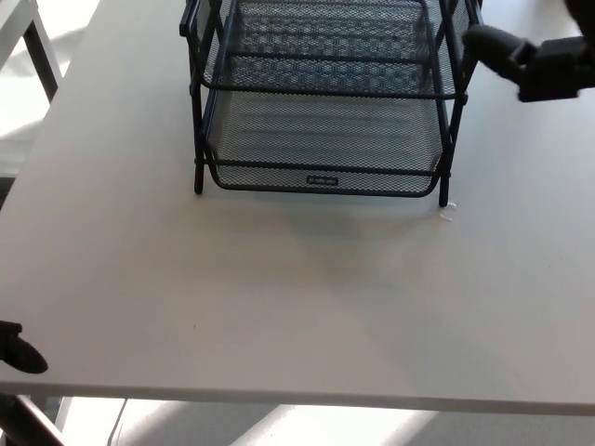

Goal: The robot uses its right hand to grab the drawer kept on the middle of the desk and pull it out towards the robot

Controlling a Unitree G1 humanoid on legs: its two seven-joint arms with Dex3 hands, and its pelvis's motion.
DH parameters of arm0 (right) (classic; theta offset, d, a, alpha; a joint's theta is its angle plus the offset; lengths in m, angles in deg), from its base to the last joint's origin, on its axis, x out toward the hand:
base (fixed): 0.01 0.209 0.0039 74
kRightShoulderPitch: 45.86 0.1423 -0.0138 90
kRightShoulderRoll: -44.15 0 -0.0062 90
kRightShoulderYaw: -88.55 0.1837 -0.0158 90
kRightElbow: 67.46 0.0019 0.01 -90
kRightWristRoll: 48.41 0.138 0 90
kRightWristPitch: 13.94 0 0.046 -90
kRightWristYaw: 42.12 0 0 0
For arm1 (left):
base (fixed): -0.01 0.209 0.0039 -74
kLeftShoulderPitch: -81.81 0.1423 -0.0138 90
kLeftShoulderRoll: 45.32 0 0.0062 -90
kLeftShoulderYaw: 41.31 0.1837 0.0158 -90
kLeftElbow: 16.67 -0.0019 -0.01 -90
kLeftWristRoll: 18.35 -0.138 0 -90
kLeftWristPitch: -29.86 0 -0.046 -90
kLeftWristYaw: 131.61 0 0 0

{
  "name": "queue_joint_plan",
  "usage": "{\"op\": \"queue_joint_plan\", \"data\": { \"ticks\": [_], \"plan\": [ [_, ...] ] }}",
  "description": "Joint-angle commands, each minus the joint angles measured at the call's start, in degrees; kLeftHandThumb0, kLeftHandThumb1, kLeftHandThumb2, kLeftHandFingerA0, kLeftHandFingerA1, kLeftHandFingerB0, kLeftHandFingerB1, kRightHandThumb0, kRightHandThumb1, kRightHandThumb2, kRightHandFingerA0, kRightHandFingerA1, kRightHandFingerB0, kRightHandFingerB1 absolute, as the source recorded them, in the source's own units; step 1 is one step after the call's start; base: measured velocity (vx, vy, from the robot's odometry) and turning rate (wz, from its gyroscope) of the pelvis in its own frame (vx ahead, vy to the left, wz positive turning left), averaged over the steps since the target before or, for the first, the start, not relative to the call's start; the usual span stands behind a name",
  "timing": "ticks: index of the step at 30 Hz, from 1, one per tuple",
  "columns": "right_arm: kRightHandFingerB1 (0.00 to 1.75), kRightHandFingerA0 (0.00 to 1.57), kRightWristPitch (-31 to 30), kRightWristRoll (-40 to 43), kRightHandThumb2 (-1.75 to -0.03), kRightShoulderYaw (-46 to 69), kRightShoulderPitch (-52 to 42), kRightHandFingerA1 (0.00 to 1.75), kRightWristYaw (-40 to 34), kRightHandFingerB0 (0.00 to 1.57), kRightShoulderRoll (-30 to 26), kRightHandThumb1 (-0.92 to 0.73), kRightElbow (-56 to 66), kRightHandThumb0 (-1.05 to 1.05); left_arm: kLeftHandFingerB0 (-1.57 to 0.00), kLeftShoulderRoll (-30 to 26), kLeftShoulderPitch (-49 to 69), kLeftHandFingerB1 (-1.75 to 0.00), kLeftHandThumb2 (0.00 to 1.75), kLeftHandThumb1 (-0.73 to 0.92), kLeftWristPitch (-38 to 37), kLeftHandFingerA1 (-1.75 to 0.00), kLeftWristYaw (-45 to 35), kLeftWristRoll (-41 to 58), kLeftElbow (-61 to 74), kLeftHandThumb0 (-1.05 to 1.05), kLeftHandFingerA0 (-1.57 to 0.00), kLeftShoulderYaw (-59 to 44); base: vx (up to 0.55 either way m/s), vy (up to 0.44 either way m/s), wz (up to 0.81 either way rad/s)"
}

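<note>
A black wire-mesh drawer rack [197, 111] stands at the far middle of the white desk [279, 297]. Its lowest drawer [321, 149] carries a small label on its front rim [321, 180]. The drawer above [325, 60] sits level inside the frame, and the rack's top is cut off by the picture edge. My right hand [530, 60] hovers at the upper right, just beside the rack's right post, open, with one finger [483, 41] reaching left toward the post. It holds nothing. A small black part of my left hand [14, 348] shows at the desk's near left edge.
A tiny white scrap [444, 214] lies on the desk by the rack's front right foot. Another white table with a dark leg [42, 51] stands at the upper left. The desk's front edge runs along the bottom of the view.
</note>
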State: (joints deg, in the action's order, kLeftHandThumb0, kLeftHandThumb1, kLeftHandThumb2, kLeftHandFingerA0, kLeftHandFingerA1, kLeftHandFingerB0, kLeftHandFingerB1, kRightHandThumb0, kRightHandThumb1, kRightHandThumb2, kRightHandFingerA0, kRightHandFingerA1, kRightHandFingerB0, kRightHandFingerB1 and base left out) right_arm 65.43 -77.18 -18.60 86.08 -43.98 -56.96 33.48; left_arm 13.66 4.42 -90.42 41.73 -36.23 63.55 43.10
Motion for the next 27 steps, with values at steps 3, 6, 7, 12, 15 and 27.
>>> {"op": "queue_joint_plan", "data": {
  "ticks": [3, 6, 7, 12, 15, 27],
  "plan": [
    [0.5, 0.04, -0.09, -5.53, -0.94, -6.54, 4.65, 0.55, 3.67, 0.0, 6.99, -0.36, -4.11, -0.37, -0.81, -0.3, -0.51, -0.55, 0.57, 0.56, -1.38, -0.84, -0.11, -1.61, -0.89, -0.28, -0.79, -0.53, 0.0, 0.0, 0.0],
    [0.5, 0.04, 1.88, -6.16, -0.93, -7.74, 5.05, 0.55, 3.83, 0.0, 8.17, -0.34, -6.28, -0.38, -0.81, -0.09, -0.76, -0.55, 0.57, 0.57, -0.62, -0.83, -0.7, -1.33, -0.39, -0.27, -0.79, -0.39, 0.0, 0.0, 0.0],
    [0.46, 0.03, 2.22, -6.36, -0.79, -7.96, 5.15, 0.52, 3.84, 0.06, 8.33, -0.42, -6.79, -0.69, -0.81, -0.01, -0.75, -0.55, 0.57, 0.56, -0.58, -0.84, -0.69, -1.23, -0.35, -0.28, -0.79, -0.43, 0.0, 0.0, 0.0],
    [0.39, 0.01, 2.48, -6.59, -0.83, -9.52, 6.36, 0.41, 6.6, 0.05, 9.92, -0.41, -10.81, -0.74, -0.81, 0.01, -1.38, -0.55, 0.57, 0.57, -0.62, -0.85, -0.7, -1.24, -0.37, -0.28, -0.8, -0.41, 0.0, 0.0, 0.0],
    [0.34, 0.0, 1.55, -6.09, -0.82, -10.55, 7.5, 0.32, 9.82, 0.06, 10.49, -0.41, -14.63, -0.75, -0.82, 0.04, -1.79, -0.56, 0.57, 0.56, -1.35, -0.85, -0.47, -1.12, -0.78, -0.28, -0.8, -0.45, 0.0, 0.0, 0.0],
    [0.36, 0.0, 2.79, -12.68, -0.78, -13.03, 12.09, 0.31, 3.8, 0.06, 12.31, -0.38, -32.06, -0.68, -0.79, 0.08, -2.7, -0.57, 0.57, 0.58, -0.05, -0.86, -1.62, -1.26, 0.15, -0.31, -0.77, -0.07, 0.0, 0.0, 0.0]
  ]
}}
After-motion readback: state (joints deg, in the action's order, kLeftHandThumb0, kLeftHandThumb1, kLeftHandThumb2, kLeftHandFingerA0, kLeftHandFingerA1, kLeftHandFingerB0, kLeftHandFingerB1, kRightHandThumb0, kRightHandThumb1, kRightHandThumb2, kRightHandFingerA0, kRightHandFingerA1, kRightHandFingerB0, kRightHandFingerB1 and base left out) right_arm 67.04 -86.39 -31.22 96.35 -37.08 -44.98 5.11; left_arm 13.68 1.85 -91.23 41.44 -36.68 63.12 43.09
